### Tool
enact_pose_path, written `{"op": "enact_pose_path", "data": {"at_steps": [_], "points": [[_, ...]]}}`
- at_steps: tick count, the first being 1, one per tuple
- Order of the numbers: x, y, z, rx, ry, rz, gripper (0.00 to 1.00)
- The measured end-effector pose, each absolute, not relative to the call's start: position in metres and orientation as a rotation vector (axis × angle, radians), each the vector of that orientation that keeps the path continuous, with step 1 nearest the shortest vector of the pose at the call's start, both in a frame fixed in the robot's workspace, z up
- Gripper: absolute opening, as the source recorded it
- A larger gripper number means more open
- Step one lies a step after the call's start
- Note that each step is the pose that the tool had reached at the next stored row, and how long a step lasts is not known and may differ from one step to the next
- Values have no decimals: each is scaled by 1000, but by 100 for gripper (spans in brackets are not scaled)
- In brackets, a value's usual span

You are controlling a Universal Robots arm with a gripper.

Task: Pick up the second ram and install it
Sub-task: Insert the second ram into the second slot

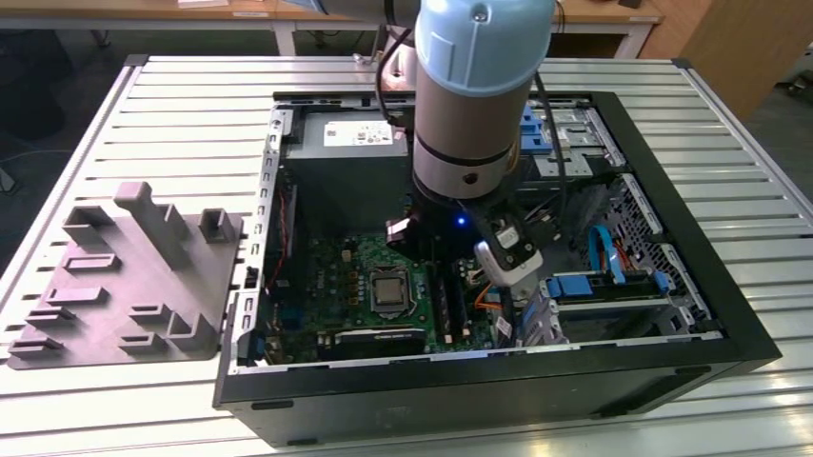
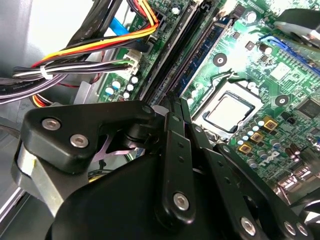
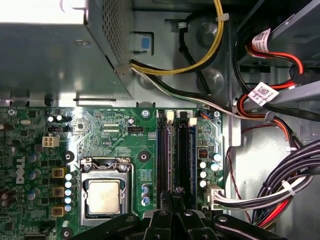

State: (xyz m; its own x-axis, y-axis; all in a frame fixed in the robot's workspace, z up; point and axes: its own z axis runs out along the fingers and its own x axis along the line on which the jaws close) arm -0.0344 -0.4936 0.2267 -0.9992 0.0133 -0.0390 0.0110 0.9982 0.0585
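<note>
Hand (image 2: 175, 107) is down inside the open PC case (image 1: 661, 376), right over the memory slots (image 3: 174, 155) of the green motherboard (image 3: 105, 127). Fingers drawn together to a narrow tip in both wrist views; looks closed, but can't tell from here whether anything's pinched between them.

Second ram (image 2: 202, 55): the dark-blue strip w/ chips, standing on edge in a slot, running straight away from the fingertips. Long axis = same line as the slots, so strip and hand are in line, hand at the strip's near end. In the first wrist view the blue edge (image 3: 191, 150) sits in the slot farther from the CPU socket (image 3: 104, 196), one black slot between.

Judging by that, the ram is in its slot; whether it's pressed fully home I can't tell.

Arm pose: wrist near vertical, dropping into the case from above in the exterior view, power-supply box (image 1: 343, 143) beyond it, case on the slatted worktop (image 1: 190, 124).
</note>
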Motion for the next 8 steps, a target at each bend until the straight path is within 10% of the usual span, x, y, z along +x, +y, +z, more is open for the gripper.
{"op": "enact_pose_path", "data": {"at_steps": [8], "points": [[-34, -494, 230, 19, 3101, 63, 11]]}}
